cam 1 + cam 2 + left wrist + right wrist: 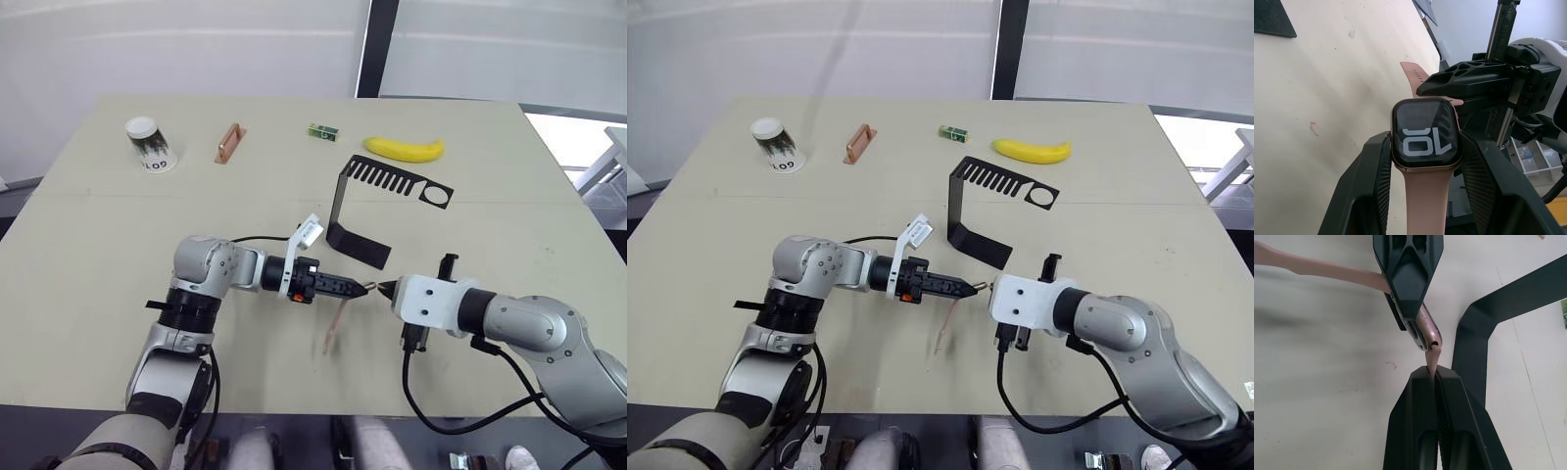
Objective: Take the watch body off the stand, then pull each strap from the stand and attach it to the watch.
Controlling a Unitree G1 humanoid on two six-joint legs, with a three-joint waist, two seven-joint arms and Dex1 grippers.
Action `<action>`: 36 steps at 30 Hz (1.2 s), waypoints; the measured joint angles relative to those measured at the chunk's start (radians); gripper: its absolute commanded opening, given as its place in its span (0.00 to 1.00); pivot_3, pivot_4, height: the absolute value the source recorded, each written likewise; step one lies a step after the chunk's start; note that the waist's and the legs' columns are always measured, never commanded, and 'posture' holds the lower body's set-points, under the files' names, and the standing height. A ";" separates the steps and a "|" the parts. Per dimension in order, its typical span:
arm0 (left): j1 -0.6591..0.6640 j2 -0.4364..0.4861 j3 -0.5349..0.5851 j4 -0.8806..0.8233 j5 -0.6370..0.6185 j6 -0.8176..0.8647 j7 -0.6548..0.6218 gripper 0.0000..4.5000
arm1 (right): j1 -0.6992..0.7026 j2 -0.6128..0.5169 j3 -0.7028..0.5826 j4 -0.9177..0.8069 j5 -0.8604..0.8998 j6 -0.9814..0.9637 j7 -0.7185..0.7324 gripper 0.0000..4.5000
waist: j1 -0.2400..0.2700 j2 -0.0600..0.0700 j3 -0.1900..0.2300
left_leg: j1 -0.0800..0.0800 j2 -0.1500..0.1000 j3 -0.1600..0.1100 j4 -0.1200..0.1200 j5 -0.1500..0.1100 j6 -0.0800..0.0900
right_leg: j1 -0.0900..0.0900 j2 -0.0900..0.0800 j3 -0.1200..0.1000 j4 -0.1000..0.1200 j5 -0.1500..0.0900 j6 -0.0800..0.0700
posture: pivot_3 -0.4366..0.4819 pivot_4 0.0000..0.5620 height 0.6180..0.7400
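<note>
- The stand [364, 209] sits bare on the table [98, 245], with no watch body and no straps on it
- The left gripper [345, 287] pinches the watch body [1424, 135] by its sides, held above the table in front of the stand
- One strap [333, 325] hangs from the body, apparently attached
- The right gripper [1434, 374] has its fingers pressed on the second strap [1433, 357], whose end meets the case edge; seating it looks like the last step

The stand [364, 211] is sitting just behind the two meeting grippers; the banana [404, 149] is lying farther behind.
</note>
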 measured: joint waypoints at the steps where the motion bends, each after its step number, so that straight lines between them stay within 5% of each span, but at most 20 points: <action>1: 0.000 -0.002 0.000 0.000 0.000 0.000 0.000 0.35 | 0.000 0.000 0.001 0.001 -0.002 0.000 0.000 0.00 | 0.000 0.000 0.000 | 0.000 0.000 0.000 0.000 0.000 0.000 | 0.000 0.000 0.000 0.000 0.000 0.000 | 0.48 0.27 1.00; 36: -0.001 0.002 -0.021 0.013 -0.031 -0.050 -0.009 0.35 | 0.000 -0.017 -0.007 0.000 -0.007 0.000 0.000 0.00 | 0.000 0.000 0.000 | 0.000 0.000 0.000 0.000 0.000 0.000 | 0.000 0.000 0.000 0.000 0.000 0.000 | 0.48 0.27 1.00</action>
